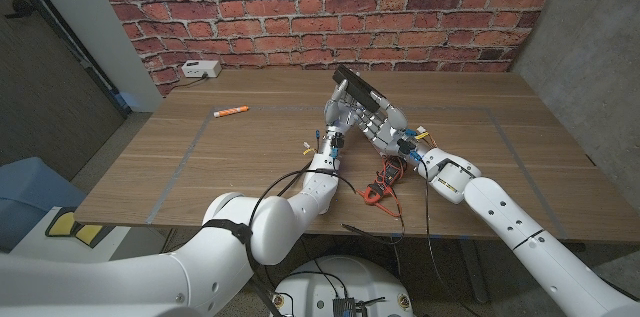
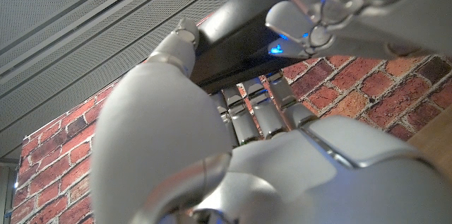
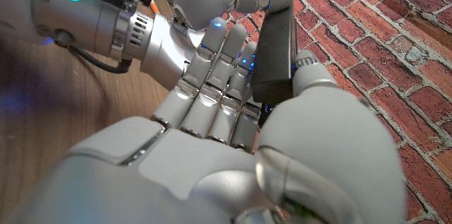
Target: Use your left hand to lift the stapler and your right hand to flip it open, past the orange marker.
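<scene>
Above the wooden table (image 1: 250, 157), the black bar-shaped stapler (image 1: 356, 87) is held raised, gripped by the white left hand (image 1: 345, 115) and white right hand (image 1: 385, 125) together; the orange marker (image 1: 231, 111) lies well apart

You've got a wooden table (image 1: 250, 162) with grey tape lines (image 1: 190, 152) marking a rectangle on its top. A white box (image 1: 200, 69) with a cable sits at the far left corner, against the red brick wall (image 1: 300, 7). Red and black cables (image 1: 383, 185) lie near the table's near edge, around the middle. Grey wall (image 1: 590, 47) stands past the right edge.
</scene>
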Action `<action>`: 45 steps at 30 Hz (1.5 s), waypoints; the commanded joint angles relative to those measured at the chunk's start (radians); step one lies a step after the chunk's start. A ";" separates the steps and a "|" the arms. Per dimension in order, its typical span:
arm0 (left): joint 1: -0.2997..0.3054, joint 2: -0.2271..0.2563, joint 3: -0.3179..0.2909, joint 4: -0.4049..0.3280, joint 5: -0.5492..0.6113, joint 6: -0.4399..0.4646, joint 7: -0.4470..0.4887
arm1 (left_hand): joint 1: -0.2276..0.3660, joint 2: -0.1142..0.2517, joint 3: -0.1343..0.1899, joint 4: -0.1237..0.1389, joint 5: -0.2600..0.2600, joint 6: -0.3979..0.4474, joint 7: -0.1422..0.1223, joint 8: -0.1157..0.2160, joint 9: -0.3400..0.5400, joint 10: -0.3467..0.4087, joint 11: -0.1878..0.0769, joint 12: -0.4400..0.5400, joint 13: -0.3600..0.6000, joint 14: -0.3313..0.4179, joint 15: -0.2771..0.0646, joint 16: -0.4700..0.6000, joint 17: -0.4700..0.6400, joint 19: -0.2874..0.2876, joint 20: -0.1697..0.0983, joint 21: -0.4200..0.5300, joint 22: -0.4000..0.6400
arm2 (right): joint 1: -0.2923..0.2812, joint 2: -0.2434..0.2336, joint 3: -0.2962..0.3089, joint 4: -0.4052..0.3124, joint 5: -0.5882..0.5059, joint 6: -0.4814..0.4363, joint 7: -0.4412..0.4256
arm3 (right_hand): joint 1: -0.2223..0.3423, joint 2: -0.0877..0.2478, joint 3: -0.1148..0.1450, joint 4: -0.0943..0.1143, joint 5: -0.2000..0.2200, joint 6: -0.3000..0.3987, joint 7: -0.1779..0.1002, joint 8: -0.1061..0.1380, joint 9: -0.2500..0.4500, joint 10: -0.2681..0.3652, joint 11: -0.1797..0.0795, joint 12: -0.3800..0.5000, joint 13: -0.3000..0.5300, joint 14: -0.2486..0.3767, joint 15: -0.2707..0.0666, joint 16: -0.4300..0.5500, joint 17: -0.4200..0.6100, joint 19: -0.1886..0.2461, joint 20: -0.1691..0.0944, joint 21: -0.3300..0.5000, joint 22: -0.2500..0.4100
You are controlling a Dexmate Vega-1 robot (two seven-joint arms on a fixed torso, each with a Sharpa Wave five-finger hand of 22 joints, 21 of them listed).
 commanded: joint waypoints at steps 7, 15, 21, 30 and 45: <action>0.012 -0.005 -0.018 -0.005 0.022 -0.004 -0.002 | 0.045 0.064 0.002 0.051 0.022 0.136 -0.086 0.050 0.058 0.030 -0.072 -0.010 -0.033 -0.038 -0.141 -0.018 -0.010 -0.002 -0.077 -0.009 0.000 | 0.013 0.008 -0.002 0.025 -0.004 -0.010 0.021 | 0.176 0.159 0.055 -0.044 -0.016 0.010 -0.001 0.005 0.004 0.003 -0.014 0.004 0.022 -0.004 -0.074 0.000 0.021 -0.023 -0.108 0.022 0.007; 0.031 -0.011 -0.015 -0.029 0.015 -0.016 0.008 | -0.030 0.037 -0.028 0.062 0.025 0.094 -0.092 0.007 0.043 -0.031 -0.072 -0.011 -0.067 -0.089 -0.136 -0.029 -0.013 0.003 -0.079 -0.039 -0.004 | 0.013 0.007 0.001 0.027 0.000 -0.015 0.029 | 0.181 0.162 0.053 -0.041 -0.020 0.015 0.004 0.005 0.005 0.003 -0.012 0.010 0.036 -0.001 -0.074 0.002 0.034 -0.028 -0.108 0.039 0.010; 0.048 -0.008 -0.003 -0.056 0.015 -0.017 0.022 | -0.080 0.028 -0.049 0.065 0.026 0.042 -0.100 -0.036 0.034 -0.088 -0.071 -0.009 -0.094 -0.154 -0.131 -0.033 -0.009 0.011 -0.071 -0.082 -0.006 | 0.012 0.008 0.004 0.029 0.003 -0.016 0.038 | 0.185 0.163 0.053 -0.040 -0.021 0.016 0.005 0.004 0.005 0.003 -0.011 0.014 0.045 -0.002 -0.074 0.002 0.041 -0.032 -0.108 0.051 0.012; 0.068 -0.003 0.010 -0.093 0.012 -0.029 0.029 | -0.178 -0.002 -0.111 0.074 0.020 -0.055 -0.123 -0.116 0.018 -0.249 -0.046 -0.020 -0.139 -0.300 -0.093 -0.042 -0.001 -0.026 -0.028 -0.175 -0.006 | 0.007 0.006 0.013 0.024 0.006 -0.013 0.045 | 0.189 0.163 0.053 -0.039 -0.021 0.020 0.010 0.004 0.005 0.006 -0.010 0.017 0.052 0.002 -0.073 0.002 0.051 -0.035 -0.108 0.069 0.013; 0.136 0.015 0.060 -0.230 0.013 -0.043 0.070 | -0.231 -0.024 -0.169 0.072 0.021 -0.205 -0.136 -0.225 -0.008 -0.373 -0.029 -0.018 -0.183 -0.428 -0.049 -0.049 -0.012 -0.100 0.027 -0.264 -0.002 | 0.003 0.002 0.019 0.017 0.008 -0.011 0.050 | 0.191 0.164 0.052 -0.036 -0.021 0.021 0.011 0.001 0.006 0.005 -0.011 0.018 0.059 0.002 -0.073 -0.003 0.062 -0.046 -0.108 0.093 0.014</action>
